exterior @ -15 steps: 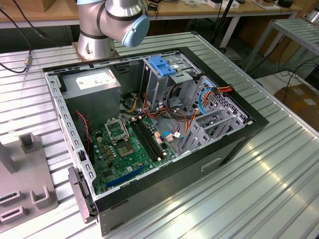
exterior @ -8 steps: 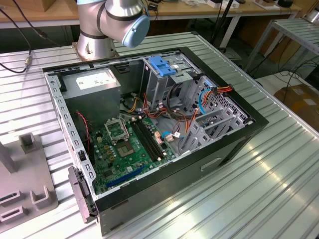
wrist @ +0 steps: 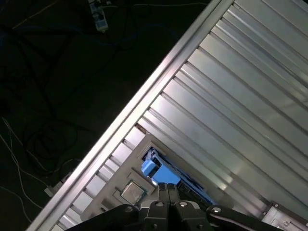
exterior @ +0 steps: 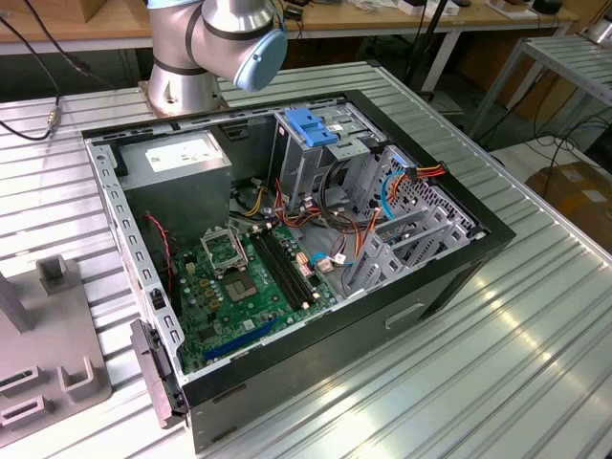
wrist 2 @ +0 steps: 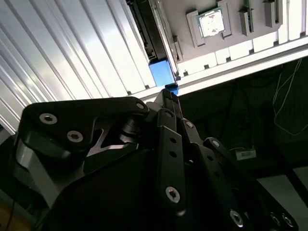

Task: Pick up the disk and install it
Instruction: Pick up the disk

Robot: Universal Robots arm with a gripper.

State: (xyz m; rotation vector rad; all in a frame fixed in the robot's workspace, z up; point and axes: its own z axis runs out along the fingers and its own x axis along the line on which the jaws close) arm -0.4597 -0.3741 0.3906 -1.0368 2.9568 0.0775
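The disk [wrist 2: 150, 33] stands on its edge in a grey fixture plate on the ribbed metal table, a dark slab with a bright blue carrier end [wrist 2: 161, 72]. In both wrist views my gripper [wrist 2: 168, 92] hangs just above that blue end, its two black fingers pressed together with nothing between them. In the first wrist view the blue carrier [wrist: 159, 171] lies directly beyond the fingertips [wrist: 163, 188]. In the exterior view the open computer case [exterior: 287, 239] holds a tall grey drive cage [exterior: 316, 153] with a blue latch on top.
The grey fixture plate [wrist 2: 192, 48] also carries a processor chip [wrist 2: 211, 23] and slotted parts. The table's edge rail [wrist: 159, 82] runs close by, with dark floor and cables beyond. The arm's base [exterior: 191, 57] stands behind the case.
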